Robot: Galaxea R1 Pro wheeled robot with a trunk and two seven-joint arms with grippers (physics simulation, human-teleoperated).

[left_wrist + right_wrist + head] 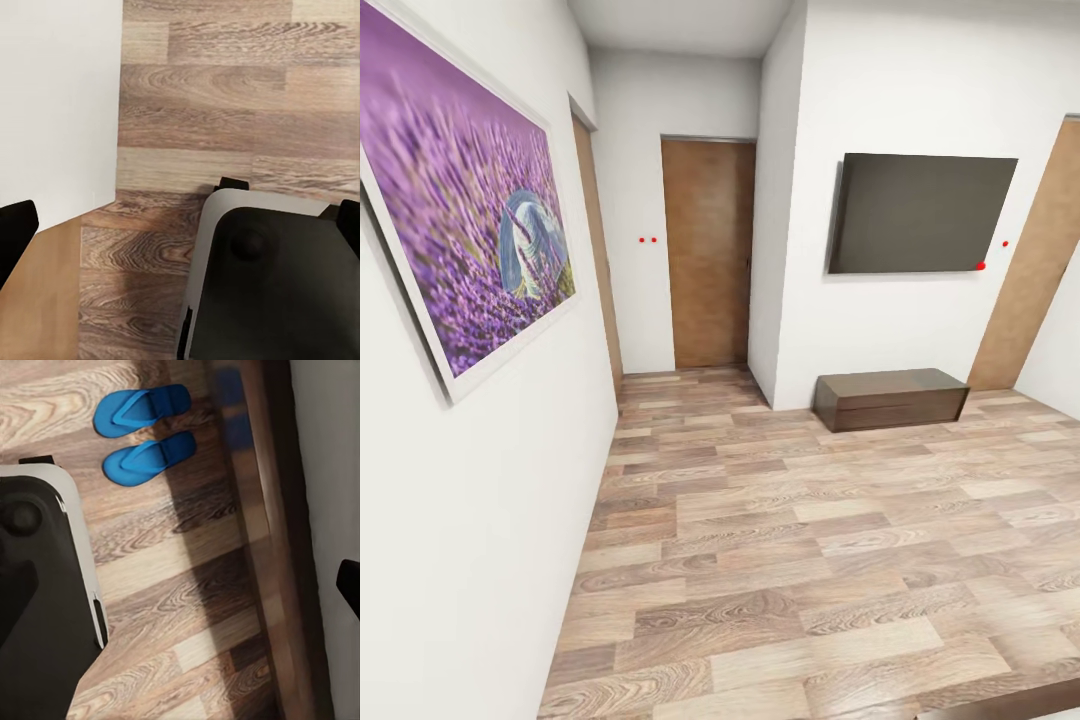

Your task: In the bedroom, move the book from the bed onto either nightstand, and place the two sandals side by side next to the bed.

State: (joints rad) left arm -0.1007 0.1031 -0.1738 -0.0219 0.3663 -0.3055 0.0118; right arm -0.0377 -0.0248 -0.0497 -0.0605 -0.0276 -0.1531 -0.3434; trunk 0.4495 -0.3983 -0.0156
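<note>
The two sandals, bright blue, lie side by side on the plank floor in the right wrist view: one sandal (141,409) and the other sandal (148,458) close beside it. They rest right by the bed's dark brown frame (279,510), with the light grey mattress (331,450) beyond it. My right gripper (180,585) hangs empty above the floor, one black fingertip (349,585) at the picture's edge. My left gripper (180,225) is open over the floor near a white wall, fingertips (13,231) far apart. The book and the nightstand are out of view.
My head faces a white wall with a dark TV (920,213) above a low brown bench (891,397). A closed wooden door (708,255) ends a short hallway. A purple painting (460,200) hangs on the near left wall. My base (37,585) stands beside the sandals.
</note>
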